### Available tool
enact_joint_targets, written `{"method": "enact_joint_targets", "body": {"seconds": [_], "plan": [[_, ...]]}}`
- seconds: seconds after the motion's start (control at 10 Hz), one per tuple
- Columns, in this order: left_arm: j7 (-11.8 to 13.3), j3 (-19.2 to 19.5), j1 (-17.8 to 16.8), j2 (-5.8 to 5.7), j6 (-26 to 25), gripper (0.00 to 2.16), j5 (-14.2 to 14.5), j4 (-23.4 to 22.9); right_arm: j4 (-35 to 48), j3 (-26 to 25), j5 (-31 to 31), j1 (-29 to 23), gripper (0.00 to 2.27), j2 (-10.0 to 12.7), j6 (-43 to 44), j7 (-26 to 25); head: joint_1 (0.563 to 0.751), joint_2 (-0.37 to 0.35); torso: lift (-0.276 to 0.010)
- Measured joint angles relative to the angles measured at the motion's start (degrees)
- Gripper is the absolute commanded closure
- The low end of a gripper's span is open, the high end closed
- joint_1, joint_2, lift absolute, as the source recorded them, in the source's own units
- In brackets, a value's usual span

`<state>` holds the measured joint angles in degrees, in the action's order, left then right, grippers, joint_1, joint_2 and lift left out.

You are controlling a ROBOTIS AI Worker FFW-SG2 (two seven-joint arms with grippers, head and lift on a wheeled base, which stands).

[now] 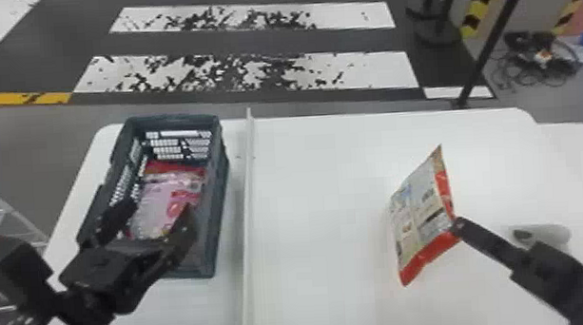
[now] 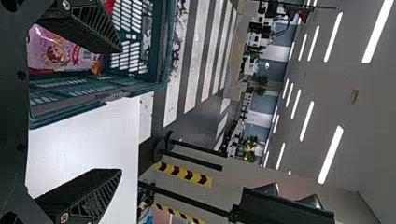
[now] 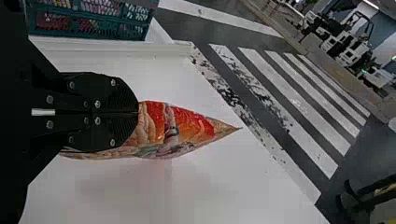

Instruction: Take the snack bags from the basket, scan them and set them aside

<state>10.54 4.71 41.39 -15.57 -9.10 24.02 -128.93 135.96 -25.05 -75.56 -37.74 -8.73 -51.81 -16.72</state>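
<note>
Nearest us in the head view, our left tool (image 1: 157, 216) hangs over the near part of the green-grey basket (image 1: 219, 192), its fingers spread wide with nothing between them. A pink-and-red snack bag (image 1: 161, 199) lies inside the basket, just ahead of that tool. On the right, our right tool (image 1: 456, 227) is pinching a red-edged snack bag (image 1: 419, 215) by its side, the fingers pressed together on it; the bag stands tilted over the desk (image 1: 315, 172), its printed panel showing to our head camera. We cannot tell whether its lower corner touches the surface. Just beside the right arm sits a whitish rounded device (image 1: 549, 234), partly hidden by it. A raised white strip (image 1: 246, 200) runs lengthwise between the basket and the held bag. Past the far edge, we see the striped floor (image 1: 357, 70) and, right of it, tangled cables (image 1: 537, 61).
</note>
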Motion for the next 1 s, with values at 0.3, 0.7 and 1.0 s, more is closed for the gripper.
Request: {"method": "enact_joint_targets", "body": {"seconds": [0.3, 0.7, 1.0], "plan": [[0.1, -0.1, -0.1, -0.07, 0.0, 0.08, 0.1, 0.3, -6.9, 0.1, 4.4, 0.3, 2.25, 0.4, 3.7, -1.6, 0.695, -0.119, -0.075], [-0.1, -0.3, -0.5, 0.34, 0.0, 0.08, 0.1, 0.4, -8.0, 1.0, 10.8, 0.3, 0.0, 0.2, 3.8, -6.9, 0.695, -0.177, -0.075], [0.0, -0.6, -0.4, 0.4, 0.0, 0.08, 0.0, 0.3, -6.9, 3.3, 21.5, 0.8, 0.05, 0.0, 4.0, -6.5, 0.695, -0.211, -0.075]]}}
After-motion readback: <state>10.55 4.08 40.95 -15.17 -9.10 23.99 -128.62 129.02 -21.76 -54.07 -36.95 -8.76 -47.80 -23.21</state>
